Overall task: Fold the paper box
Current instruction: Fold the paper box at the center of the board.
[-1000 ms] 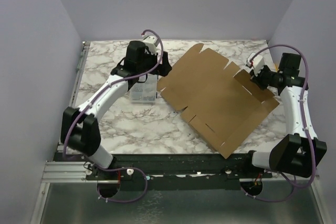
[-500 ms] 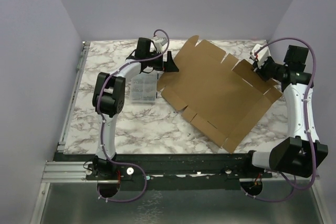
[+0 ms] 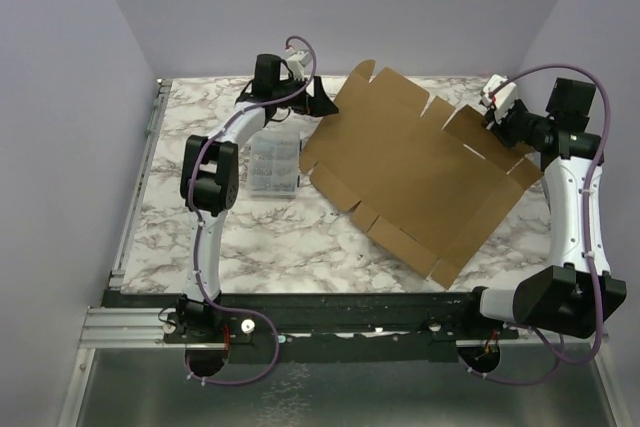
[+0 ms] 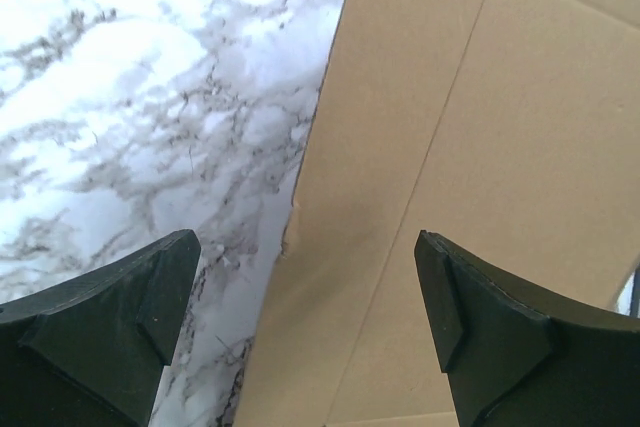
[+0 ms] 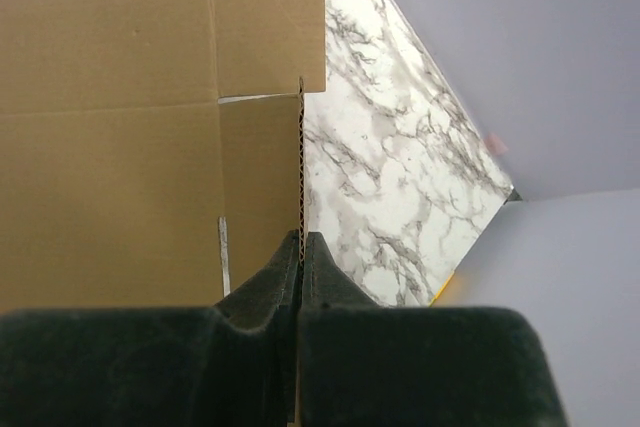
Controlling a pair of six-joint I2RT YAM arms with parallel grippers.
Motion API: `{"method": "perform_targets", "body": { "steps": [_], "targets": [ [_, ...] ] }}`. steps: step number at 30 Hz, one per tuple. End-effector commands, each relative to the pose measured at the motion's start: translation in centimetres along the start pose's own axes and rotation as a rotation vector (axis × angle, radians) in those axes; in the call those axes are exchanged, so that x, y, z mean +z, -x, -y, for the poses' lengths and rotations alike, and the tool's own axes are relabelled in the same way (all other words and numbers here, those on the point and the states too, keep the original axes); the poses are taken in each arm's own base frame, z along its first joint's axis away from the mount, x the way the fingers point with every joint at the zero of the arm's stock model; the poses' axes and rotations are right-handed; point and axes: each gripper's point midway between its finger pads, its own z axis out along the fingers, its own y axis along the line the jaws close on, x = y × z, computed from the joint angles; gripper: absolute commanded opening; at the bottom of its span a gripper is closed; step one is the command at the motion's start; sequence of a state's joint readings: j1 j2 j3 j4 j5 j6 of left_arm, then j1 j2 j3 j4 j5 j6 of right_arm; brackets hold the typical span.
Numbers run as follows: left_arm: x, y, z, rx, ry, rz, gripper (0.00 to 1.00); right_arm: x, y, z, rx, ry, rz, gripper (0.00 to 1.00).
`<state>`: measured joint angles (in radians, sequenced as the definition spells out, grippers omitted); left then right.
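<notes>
The paper box (image 3: 420,182) is not yet folded: a die-cut brown cardboard sheet, its right side lifted, held skewed over the marble table (image 3: 200,237), from the table's centre out toward 3 o'clock. At the sheet's 2 o'clock edge the right gripper (image 3: 500,127) has its jaws pressed together on a thin flap, which runs edge-on between them in the wrist view (image 5: 301,242). At the sheet's 10 o'clock corner the left gripper (image 3: 322,105) hangs with jaws wide apart, straddling the sheet's left edge (image 4: 305,242): one finger over marble, the other over cardboard. Whether that edge is lifted off the table I cannot tell.

The step in hand looks like taking a second hold so a side panel can be raised. To do it well, the left jaws should close squarely on the edge with the crease parallel to the fingers, while the right pinch anchors the sheet so it bends rather than slides. The clear plastic compartment case (image 3: 274,165), at the sheet's 9 o'clock, should be kept out of the swing.
</notes>
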<state>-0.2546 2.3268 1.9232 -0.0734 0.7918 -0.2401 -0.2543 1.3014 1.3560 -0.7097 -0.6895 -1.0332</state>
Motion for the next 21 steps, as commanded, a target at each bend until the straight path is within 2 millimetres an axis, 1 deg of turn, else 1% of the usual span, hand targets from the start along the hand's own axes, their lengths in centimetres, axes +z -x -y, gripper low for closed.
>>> {"method": "perform_targets", "body": {
  "steps": [1, 4, 7, 10, 11, 13, 14, 15, 16, 17, 21],
  "targets": [
    [-0.1, 0.8, 0.3, -0.002, -0.152, 0.052, 0.98, -0.6, 1.3, 0.6, 0.019, -0.002, 0.023, 0.01],
    [-0.2, 0.3, 2.6, -0.045, -0.286, 0.082, 0.98, -0.4, 1.2, 0.8, 0.029, -0.002, 0.019, 0.01],
    [-0.4, -0.3, 3.6, -0.047, -0.325, 0.072, 0.97, -0.1, 0.9, 1.0, 0.036, -0.002, 0.012, 0.01],
    [0.1, -1.0, 4.3, -0.055, -0.349, 0.062, 0.91, 0.0, 1.0, 1.2, 0.043, -0.001, 0.015, 0.01],
    [0.2, -1.3, 4.6, -0.066, -0.367, 0.059, 0.87, 0.1, 1.0, 1.2, 0.047, 0.0, 0.017, 0.01],
    [0.4, -1.3, 5.4, -0.091, -0.403, 0.066, 0.73, 0.1, 1.0, 1.5, 0.051, -0.006, 0.011, 0.01],
    [0.4, -1.3, 6.0, -0.098, -0.423, 0.068, 0.65, 0.1, 0.9, 1.7, 0.052, -0.011, 0.005, 0.01],
    [0.3, -1.0, 6.5, -0.104, -0.437, 0.08, 0.53, 0.2, 0.6, 1.9, 0.056, -0.016, -0.003, 0.01],
    [0.1, -0.5, 7.1, -0.11, -0.448, 0.093, 0.38, 0.3, 0.4, 2.1, 0.06, -0.025, -0.011, 0.01],
    [-0.2, 0.1, 7.7, -0.123, -0.457, 0.102, 0.3, 0.4, 0.3, 2.3, 0.065, -0.03, -0.018, 0.01],
    [-1.3, 2.7, 9.9, -0.122, -0.437, 0.166, 0.15, 0.8, 0.0, 2.9, 0.097, -0.035, -0.029, 0.01]
  ]
}}
